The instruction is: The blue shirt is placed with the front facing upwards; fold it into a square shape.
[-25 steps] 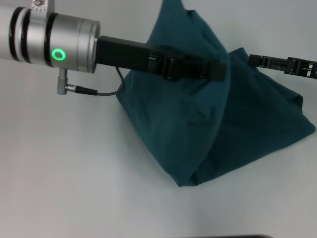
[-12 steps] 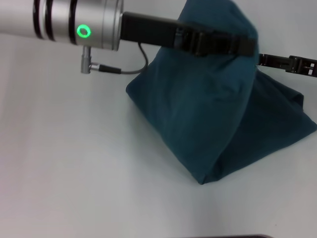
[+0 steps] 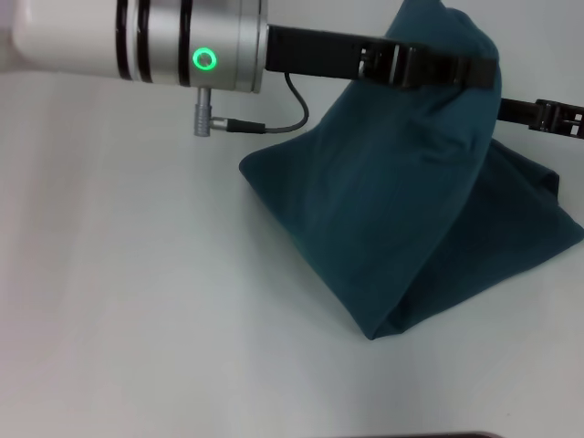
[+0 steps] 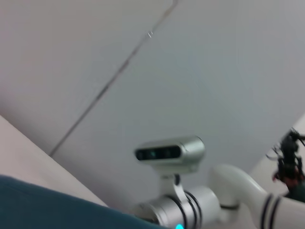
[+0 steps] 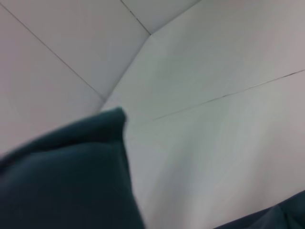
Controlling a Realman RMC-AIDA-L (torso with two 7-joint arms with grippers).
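The blue shirt [image 3: 401, 210] lies bunched at the right of the white table [image 3: 137, 301], one part pulled up into a tall tent. My left gripper [image 3: 484, 73] reaches in from the upper left and is shut on the raised fabric at the tent's peak. My right gripper [image 3: 511, 111] comes in from the right edge, its tip hidden behind the lifted cloth. The collar and any lettering are hidden. Teal cloth fills a corner of the left wrist view [image 4: 38, 207] and hangs close in the right wrist view [image 5: 62, 181].
The left arm's silver wrist with a green ring light [image 3: 204, 60] and a grey cable [image 3: 265, 123] hang over the table's far side. Bare white tabletop stretches to the left and front of the shirt. The left wrist view shows the right arm's wrist camera [image 4: 169, 151].
My left arm has swept to the right and slightly farther back, carrying the raised fold of the shirt with it. The right gripper has stayed in place.
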